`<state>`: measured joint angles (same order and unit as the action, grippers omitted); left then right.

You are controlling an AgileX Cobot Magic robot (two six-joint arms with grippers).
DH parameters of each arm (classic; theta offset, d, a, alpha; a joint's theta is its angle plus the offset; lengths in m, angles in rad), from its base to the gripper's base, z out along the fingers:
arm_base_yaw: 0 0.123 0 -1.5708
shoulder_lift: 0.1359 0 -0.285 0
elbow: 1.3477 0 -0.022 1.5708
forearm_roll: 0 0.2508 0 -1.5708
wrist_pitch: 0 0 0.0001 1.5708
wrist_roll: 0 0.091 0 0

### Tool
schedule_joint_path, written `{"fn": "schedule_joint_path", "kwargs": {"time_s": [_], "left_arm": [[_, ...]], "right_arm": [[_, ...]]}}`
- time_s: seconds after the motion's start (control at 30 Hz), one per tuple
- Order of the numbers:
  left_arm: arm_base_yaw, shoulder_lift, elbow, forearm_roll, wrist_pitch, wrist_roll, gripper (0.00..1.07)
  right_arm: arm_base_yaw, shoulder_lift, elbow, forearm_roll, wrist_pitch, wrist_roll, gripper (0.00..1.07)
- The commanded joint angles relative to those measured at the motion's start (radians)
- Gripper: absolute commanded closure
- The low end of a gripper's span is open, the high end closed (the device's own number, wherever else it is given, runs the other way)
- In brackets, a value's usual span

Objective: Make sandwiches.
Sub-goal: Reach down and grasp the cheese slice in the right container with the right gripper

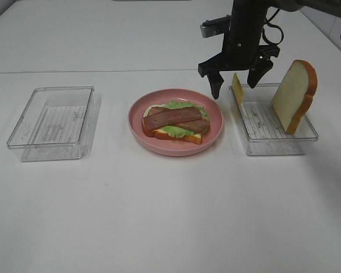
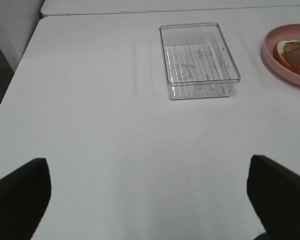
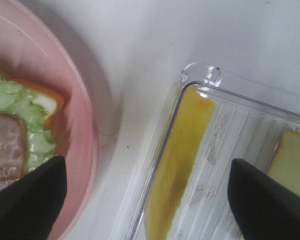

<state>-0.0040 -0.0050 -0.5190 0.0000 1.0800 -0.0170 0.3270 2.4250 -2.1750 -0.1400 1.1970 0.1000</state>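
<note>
Over the right tray (image 1: 275, 147), just right of the pink plate (image 1: 214, 116) with the half-made sandwich (image 1: 173, 122), our right gripper (image 1: 234, 88) hangs wide open and empty, so we should go straight down around the thin cheese slice (image 3: 182, 150) and squeeze softly.

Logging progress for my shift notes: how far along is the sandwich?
Done: bottom bread, lettuce and bacon strips are stacked on the pink plate. In hand: nothing; the right gripper hangs open above the cheese slice in the right tray. Remaining: cheese, then the second bread slice standing there.
</note>
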Motion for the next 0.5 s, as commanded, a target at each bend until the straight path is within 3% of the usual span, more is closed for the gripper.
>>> {"fn": "schedule_joint_path", "kwargs": {"time_s": [0.03,0.2,0.27,0.3,0.33,0.37,0.4,0.43,0.47,0.5], "left_arm": [[0.002,-0.012,0.003,0.0,-0.007,-0.002,0.07],[0.002,-0.012,0.003,0.0,-0.007,-0.002,0.07],[0.002,-0.012,0.003,0.0,-0.007,-0.002,0.07],[0.002,-0.012,0.003,0.0,-0.007,-0.002,0.07],[0.002,-0.012,0.003,0.0,-0.007,-0.002,0.07],[0.002,-0.012,0.003,0.0,-0.007,-0.002,0.07],[0.002,-0.012,0.003,0.0,-0.007,-0.002,0.07],[0.002,-0.012,0.003,0.0,-0.007,-0.002,0.07],[0.002,-0.012,0.003,0.0,-0.007,-0.002,0.07],[0.002,-0.012,0.003,0.0,-0.007,-0.002,0.07]], "right_arm": [[-0.003,0.012,-0.004,0.001,-0.006,0.007,0.22],[-0.003,0.012,-0.004,0.001,-0.007,0.013,0.26],[-0.003,0.012,-0.004,-0.003,-0.003,0.039,0.38],[-0.003,0.012,-0.004,-0.003,-0.003,0.039,0.38],[-0.003,0.012,-0.004,-0.02,-0.001,0.067,0.52],[-0.003,0.012,-0.004,-0.02,-0.001,0.067,0.52],[-0.003,0.012,-0.004,-0.065,0.005,0.098,0.75],[-0.003,0.012,-0.004,-0.082,0.009,0.103,0.88],[-0.003,0.012,-0.004,-0.082,0.009,0.103,0.88],[-0.003,0.012,-0.004,-0.104,0.011,0.103,1.07]]}}
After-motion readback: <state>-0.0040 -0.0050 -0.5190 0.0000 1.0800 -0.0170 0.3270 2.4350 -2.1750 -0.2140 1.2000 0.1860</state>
